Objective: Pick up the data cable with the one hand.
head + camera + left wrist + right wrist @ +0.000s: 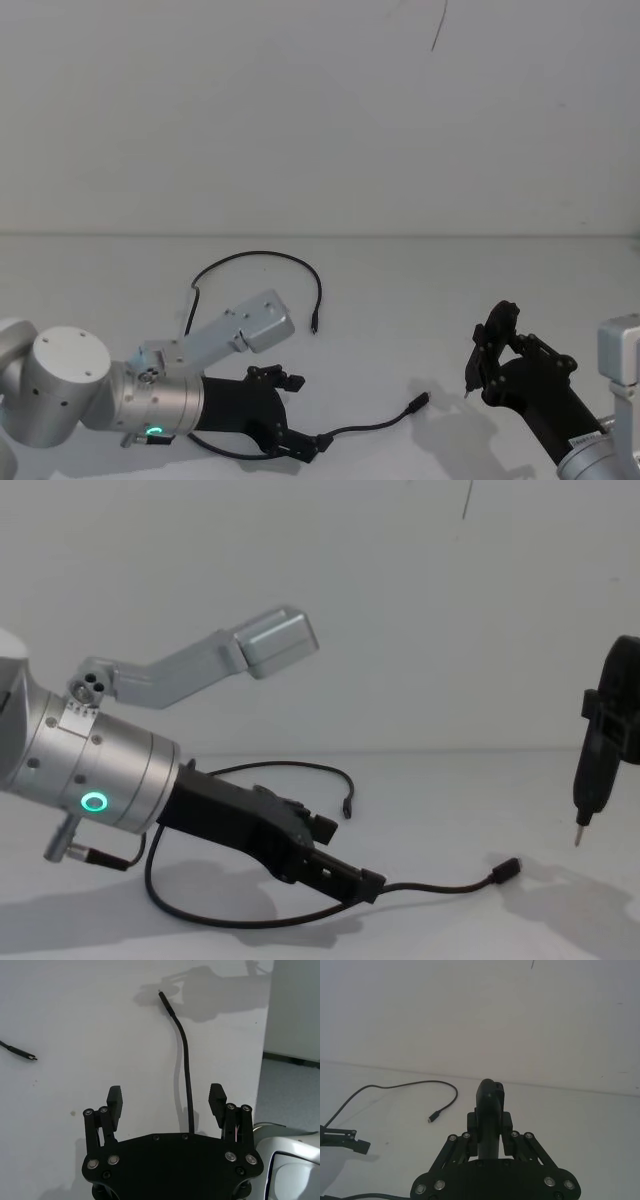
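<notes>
The data cable is a thin black cord on the white table. One plug lies near the front middle, the other plug farther back. My left gripper stands open low over the table, a finger on either side of the cable. In the left wrist view the data cable runs between the open fingers, nearer one of them, and neither finger touches it. My right gripper hangs at the right, shut on a slim black tool with a metal pin.
A white wall rises behind the table. In the left wrist view the table edge drops to grey floor. A silver camera bracket sticks out over my left arm, above part of the cable loop.
</notes>
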`<state>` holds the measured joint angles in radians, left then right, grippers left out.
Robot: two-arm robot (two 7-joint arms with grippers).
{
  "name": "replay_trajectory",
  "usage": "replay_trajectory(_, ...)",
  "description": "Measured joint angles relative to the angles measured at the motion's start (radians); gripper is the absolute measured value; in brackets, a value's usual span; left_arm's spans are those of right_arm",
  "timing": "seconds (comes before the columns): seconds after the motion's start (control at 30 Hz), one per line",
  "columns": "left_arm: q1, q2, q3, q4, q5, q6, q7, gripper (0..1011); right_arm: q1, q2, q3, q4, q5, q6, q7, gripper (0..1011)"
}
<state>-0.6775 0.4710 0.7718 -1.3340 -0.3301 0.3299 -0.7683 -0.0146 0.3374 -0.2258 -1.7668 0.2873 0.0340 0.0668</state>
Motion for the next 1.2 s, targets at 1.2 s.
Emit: replay_trajectory(1.2, -0.013, -0.034, 0.029, 0.063, 0.023, -0.013, 0.007, 632, 0.000, 0.000, 0.000, 0.000, 0.000, 0.000, 0.000, 263)
